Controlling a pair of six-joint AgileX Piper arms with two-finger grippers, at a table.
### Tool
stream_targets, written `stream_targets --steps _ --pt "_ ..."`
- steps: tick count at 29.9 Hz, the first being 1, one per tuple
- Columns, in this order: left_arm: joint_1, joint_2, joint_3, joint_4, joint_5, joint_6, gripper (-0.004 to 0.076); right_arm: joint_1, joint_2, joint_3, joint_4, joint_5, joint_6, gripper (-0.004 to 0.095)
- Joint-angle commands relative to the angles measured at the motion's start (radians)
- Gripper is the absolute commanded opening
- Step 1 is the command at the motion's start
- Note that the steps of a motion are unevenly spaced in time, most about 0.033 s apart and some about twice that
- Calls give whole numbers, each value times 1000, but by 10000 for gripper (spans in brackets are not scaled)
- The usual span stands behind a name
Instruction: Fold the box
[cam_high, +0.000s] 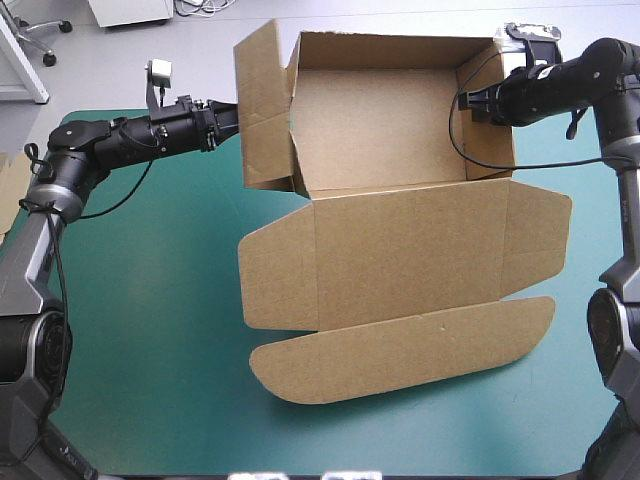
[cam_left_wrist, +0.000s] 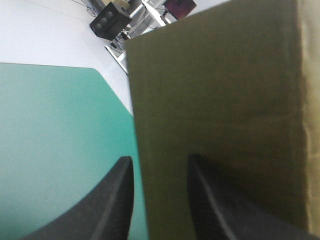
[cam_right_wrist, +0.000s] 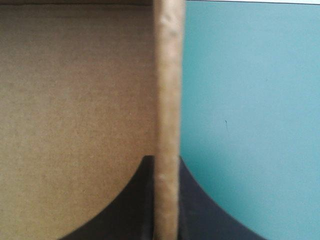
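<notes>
Pinching the box (cam_high: 400, 130) wall is right end effector (cam_right_wrist: 166, 165); left end effector (cam_left_wrist: 159, 162) presses against flap (cam_high: 262, 110), spread.

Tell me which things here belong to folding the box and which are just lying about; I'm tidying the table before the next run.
In the job:
the box, walls raised, its lid flat
the right gripper, shut on the box
the left gripper, open at the box's left side

Lying about:
an edge of more brown board at the left edge of the table
</notes>
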Motion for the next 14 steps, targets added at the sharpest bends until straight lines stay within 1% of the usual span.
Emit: stream_targets --steps 1,7,9,14 --pt "-17 -47 -94 -60 95 -40 265 -9 -51 -34 41 -63 8 -28" --pt "-25 -49 -126 -29 95 -70 271 -9 -51 -34 41 -68 18 -28" --pt "-25 -49 -126 -27 95 -73 300 -9 -51 -34 41 -71 18 -28" --pt "-43 -67 -126 -28 95 -80 410 -9 -51 -34 44 -94 41 -28"
